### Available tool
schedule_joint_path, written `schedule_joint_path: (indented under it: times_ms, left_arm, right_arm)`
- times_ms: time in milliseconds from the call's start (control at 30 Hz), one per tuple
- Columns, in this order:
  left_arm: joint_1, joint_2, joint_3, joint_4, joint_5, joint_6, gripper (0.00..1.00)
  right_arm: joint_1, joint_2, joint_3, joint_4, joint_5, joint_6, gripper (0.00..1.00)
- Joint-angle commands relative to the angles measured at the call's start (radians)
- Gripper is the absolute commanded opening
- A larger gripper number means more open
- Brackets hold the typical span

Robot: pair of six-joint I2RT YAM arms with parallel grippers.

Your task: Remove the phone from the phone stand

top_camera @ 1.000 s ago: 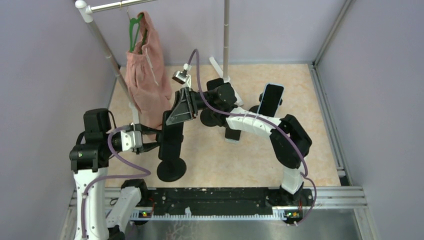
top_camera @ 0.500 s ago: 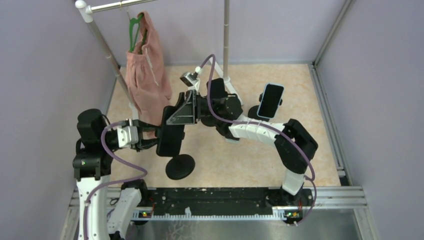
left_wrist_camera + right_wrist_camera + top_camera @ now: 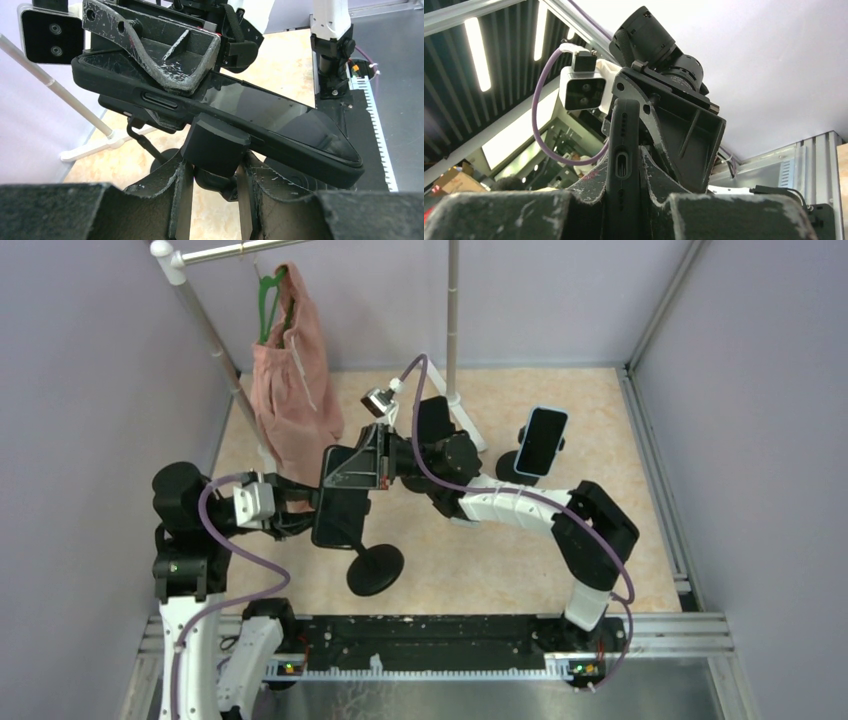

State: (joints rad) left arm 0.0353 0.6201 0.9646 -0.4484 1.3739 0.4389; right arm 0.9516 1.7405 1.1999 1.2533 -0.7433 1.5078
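The black-cased smartphone (image 3: 338, 512) sits in the cradle of the black phone stand (image 3: 375, 570), tilted, its glossy dark screen catching reflections in the left wrist view. Its case is matte and rubbery, with a long side button and, on the bottom edge, a charging slot and a row of speaker holes. The stand has a flat round disc base, a thin neck and a blocky side clamp that presses the phone's edge. Whether the disc touches the beige marbled tabletop (image 3: 600, 410) cannot be told.

The right gripper (image 3: 624, 170) is closed on the phone, its scuffed black plastic fingers pressing the front and back faces near one end. The left gripper (image 3: 214, 172) is clamped narrow around the stand's neck just beneath the cradle block, and its fingers are equally scratched.

Further back on the right, a second phone in a pale blue case (image 3: 541, 440) leans upright on its own dark stand. At the rear left, a pink garment (image 3: 295, 380) hangs from a green hanger (image 3: 268, 295) on a metal rail (image 3: 230, 252).
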Motion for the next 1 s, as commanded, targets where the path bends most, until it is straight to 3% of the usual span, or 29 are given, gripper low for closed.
schedule_joint_path:
  times_ms: [0,100,367,567,700,833,967]
  left_arm:
    - [0.006,-0.013,0.03,-0.081,0.007,0.164,0.0]
    - [0.006,-0.011,0.045,-0.184,-0.005,0.299,0.0]
    - [0.006,0.037,0.021,-0.121,-0.066,0.161,0.0]
    - [0.007,0.002,-0.076,0.207,-0.088,-0.236,0.0]
    - [0.007,0.025,-0.123,0.352,-0.054,-0.397,0.0]
    - [0.006,0.033,-0.126,0.37,-0.073,-0.404,0.0]
    - [0.007,0.024,-0.145,0.338,-0.122,-0.247,0.0]
  right_arm:
    - [0.007,-0.085,0.053,-0.061,-0.019,-0.022,0.0]
    - [0.002,-0.091,0.086,-0.111,-0.052,-0.024,0.0]
    - [0.004,-0.08,0.131,0.057,-0.125,0.079,0.0]
    - [0.01,-0.112,0.131,0.178,-0.138,0.117,0.0]
    - [0.026,-0.112,0.136,0.288,-0.136,0.139,0.0]
    - [0.031,-0.119,0.153,0.33,-0.155,0.16,0.0]
    - [0.031,-0.125,0.196,0.28,-0.168,0.173,0.0]
